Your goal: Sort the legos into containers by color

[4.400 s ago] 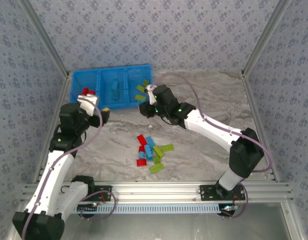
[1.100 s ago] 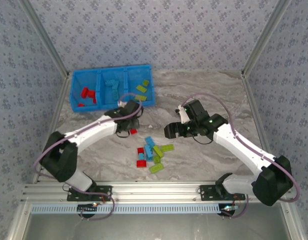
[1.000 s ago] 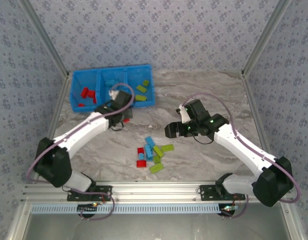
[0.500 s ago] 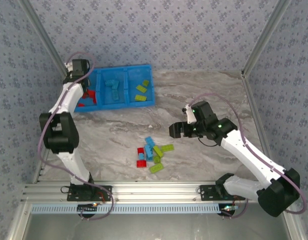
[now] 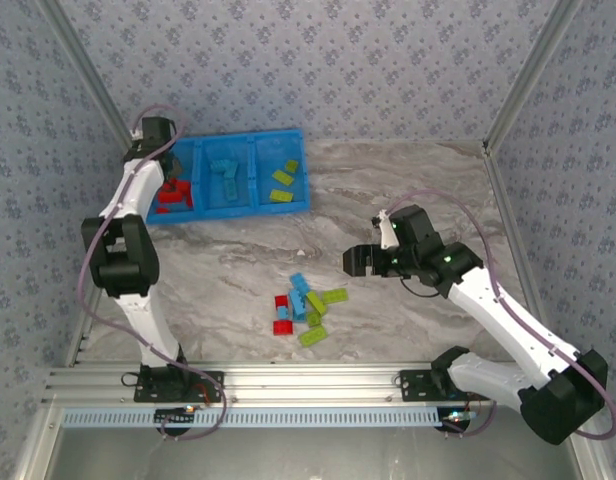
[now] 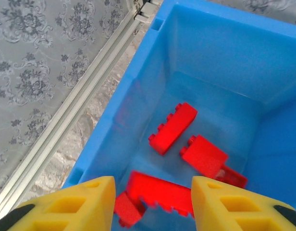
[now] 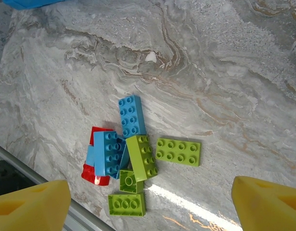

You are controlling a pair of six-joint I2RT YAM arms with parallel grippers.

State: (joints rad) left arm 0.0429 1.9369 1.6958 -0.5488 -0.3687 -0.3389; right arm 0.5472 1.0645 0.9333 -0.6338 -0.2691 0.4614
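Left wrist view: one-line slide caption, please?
Open left gripper above the blue bin's end compartment, several red legos inside.

The legos (image 7: 131, 115) are glossy moulded plastic (containers (image 6: 210, 57) too, smooth-walled); the desk (image 7: 225, 72) has a marble-patterned, faintly shiny surface.

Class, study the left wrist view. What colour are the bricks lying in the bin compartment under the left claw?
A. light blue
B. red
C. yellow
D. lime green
B: the left claw hangs over a bin compartment whose contents, such as the long red brick, are all red.
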